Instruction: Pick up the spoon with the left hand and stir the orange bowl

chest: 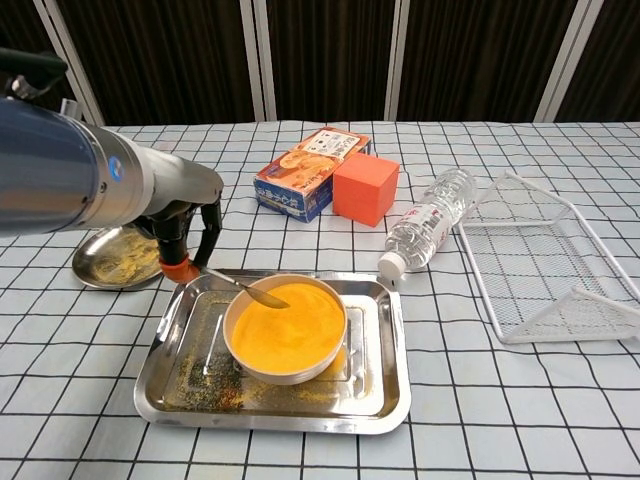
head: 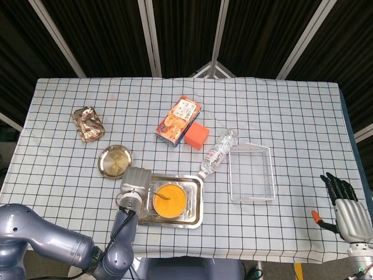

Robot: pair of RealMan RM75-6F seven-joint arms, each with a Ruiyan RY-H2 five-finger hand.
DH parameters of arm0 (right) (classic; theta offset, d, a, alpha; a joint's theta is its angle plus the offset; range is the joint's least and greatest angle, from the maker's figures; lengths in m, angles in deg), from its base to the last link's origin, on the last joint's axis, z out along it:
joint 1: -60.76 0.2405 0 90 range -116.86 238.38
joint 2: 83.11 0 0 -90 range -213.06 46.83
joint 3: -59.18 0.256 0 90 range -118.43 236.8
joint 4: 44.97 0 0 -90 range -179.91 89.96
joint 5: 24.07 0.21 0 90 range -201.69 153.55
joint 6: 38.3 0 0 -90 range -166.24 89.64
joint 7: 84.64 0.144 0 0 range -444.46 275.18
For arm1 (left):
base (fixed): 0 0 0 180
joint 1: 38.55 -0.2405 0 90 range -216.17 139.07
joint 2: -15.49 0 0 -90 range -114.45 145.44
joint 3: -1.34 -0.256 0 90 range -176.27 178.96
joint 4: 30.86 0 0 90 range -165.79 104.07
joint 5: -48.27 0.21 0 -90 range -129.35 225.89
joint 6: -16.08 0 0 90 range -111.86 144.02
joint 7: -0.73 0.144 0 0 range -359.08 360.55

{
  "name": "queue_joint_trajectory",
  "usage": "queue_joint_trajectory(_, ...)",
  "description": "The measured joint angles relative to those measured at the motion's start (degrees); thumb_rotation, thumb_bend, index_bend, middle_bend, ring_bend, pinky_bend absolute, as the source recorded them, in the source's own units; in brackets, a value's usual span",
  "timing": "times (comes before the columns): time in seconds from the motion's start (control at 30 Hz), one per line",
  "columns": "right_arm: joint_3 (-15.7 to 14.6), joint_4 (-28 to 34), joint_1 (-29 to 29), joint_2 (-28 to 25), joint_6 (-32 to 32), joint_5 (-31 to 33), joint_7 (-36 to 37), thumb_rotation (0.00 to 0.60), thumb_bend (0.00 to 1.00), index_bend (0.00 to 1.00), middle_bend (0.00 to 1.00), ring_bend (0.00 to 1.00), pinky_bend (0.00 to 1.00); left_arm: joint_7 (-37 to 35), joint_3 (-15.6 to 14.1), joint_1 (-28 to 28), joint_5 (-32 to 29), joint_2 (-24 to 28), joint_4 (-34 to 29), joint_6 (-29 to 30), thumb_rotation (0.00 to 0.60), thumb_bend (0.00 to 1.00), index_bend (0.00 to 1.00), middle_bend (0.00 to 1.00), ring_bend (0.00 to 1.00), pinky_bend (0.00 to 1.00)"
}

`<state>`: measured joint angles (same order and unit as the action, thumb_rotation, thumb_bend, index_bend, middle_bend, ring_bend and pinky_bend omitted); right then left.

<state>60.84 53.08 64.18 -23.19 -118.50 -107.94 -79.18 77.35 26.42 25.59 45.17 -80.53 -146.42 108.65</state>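
Observation:
The orange bowl full of orange powder sits in a steel tray near the table's front. My left hand hangs at the tray's left edge and pinches the handle of a metal spoon. The spoon slants down to the right, its scoop resting on the powder at the bowl's far-left part. My right hand shows only in the head view, at the front right off the table's corner, fingers spread and holding nothing.
A round brass dish lies left of the tray. Behind it stand a snack box and an orange cube. A plastic bottle lies right of the tray, beside a white wire basket. A foil packet sits far left.

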Motion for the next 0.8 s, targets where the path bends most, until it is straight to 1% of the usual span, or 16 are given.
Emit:
queue_joint_trajectory(0.1,0.03,-0.04,-0.04,0.03,-0.16,-0.09,0.08,0.6,0.36,0.0,0.0,0.0,0.0,-2.06,-1.72,-0.46,4.37,0.04,0.1,-0.12,0.6,0.79,0.87,1.0,0.92,0.97)
queue_joint_trajectory(0.2,0.01,-0.08,-0.04,0.06,-0.09,-0.06,0.07,0.6,0.36,0.0,0.0,0.0,0.0,-4.52,-4.69,-1.2,10.97,0.04,0.48,-0.1,0.6,0.79,0.87,1.0,0.92,0.97)
queue_joint_trajectory(0.3,0.0,-0.06,-0.04,0.07,-0.07,-0.01,0.03,0.6,0.36,0.0,0.0,0.0,0.0,-7.25,-8.72,-2.27,19.33,0.06,1.62,0.16,0.6,0.79,0.87,1.0,0.92,0.97)
queue_joint_trajectory(0.33,0.0,-0.05,-0.06,0.06,-0.07,0.01,0.01,0.6,0.36,0.0,0.0,0.0,0.0,-8.45,-10.53,-2.84,22.9,0.11,2.38,0.3,0.6,0.79,0.87,1.0,0.92,0.97)
queue_joint_trajectory(0.4,0.02,-0.02,-0.08,0.04,-0.09,0.07,0.04,0.6,0.36,0.0,0.0,0.0,0.0,-10.52,-13.37,-3.98,27.98,0.32,3.86,0.48,0.6,0.78,0.87,1.0,0.92,0.97)
queue_joint_trajectory(0.43,0.03,-0.01,-0.09,0.03,-0.11,0.07,0.06,0.6,0.36,0.0,0.0,0.0,0.0,-12.14,-15.27,-4.99,30.79,0.6,5.04,0.53,0.6,0.78,0.87,1.0,0.92,0.97)
queue_joint_trajectory(0.47,0.02,0.0,-0.09,0.01,-0.11,0.06,0.07,0.6,0.36,0.0,0.0,0.0,0.0,-13.4,-16.55,-5.88,32.36,0.92,6.01,0.52,0.6,0.78,0.87,1.0,0.92,0.97)
queue_joint_trajectory(0.53,-0.02,0.02,-0.1,-0.02,-0.07,0.03,0.12,0.6,0.36,0.0,0.0,0.0,0.0,-15.82,-18.28,-8.1,34.43,2.1,8.39,0.26,0.6,0.78,0.87,1.0,0.92,0.97)
queue_joint_trajectory(0.57,-0.03,0.03,-0.09,-0.03,-0.05,0.01,0.15,0.6,0.36,0.0,0.0,0.0,0.0,-16.62,-18.6,-8.95,34.87,2.74,9.36,0.03,0.6,0.78,0.87,1.0,0.92,0.97)
queue_joint_trajectory(0.67,-0.07,0.06,-0.12,-0.1,-0.12,-0.13,0.25,0.6,0.36,0.0,0.0,0.0,0.0,-19.0,-19.03,-11.25,35.3,4.53,12.24,-1.58,0.6,0.77,0.86,1.0,0.92,0.97)
queue_joint_trajectory(0.8,-0.11,0.11,-0.15,-0.15,-0.07,-0.08,0.32,0.6,0.36,0.0,0.0,0.0,0.0,-21.29,-19.11,-13.1,34.88,5.53,16.29,-4.2,0.6,0.77,0.86,1.0,0.92,0.97)
